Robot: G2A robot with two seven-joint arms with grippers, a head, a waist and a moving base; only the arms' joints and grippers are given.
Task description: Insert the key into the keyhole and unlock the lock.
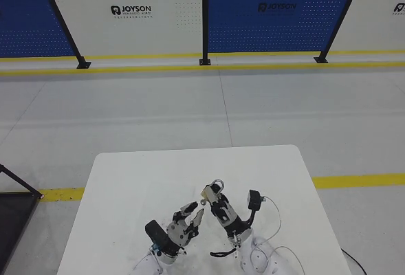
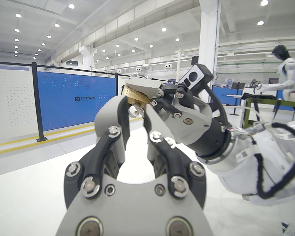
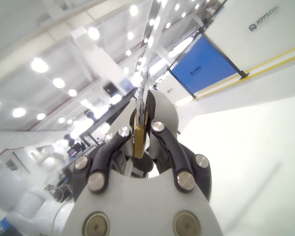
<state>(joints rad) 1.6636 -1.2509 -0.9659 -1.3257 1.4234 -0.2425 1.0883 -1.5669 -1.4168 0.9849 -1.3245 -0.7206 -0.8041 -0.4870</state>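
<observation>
Visibly, right fingers (image 3: 164,114) clamp lock (image 3: 139,141); key (image 2: 135,110) sits inserted.

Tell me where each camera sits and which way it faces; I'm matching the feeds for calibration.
Top view: above the arms, looking down on the table; both arms show, left gripper beside the right gripper.
Left wrist view: behind the left gripper, facing the key at the padlock held by the right gripper.
Right wrist view: behind the right gripper, tilted up toward the ceiling; its fingers clamp the padlock.
Shared: all three show the padlock.
</observation>
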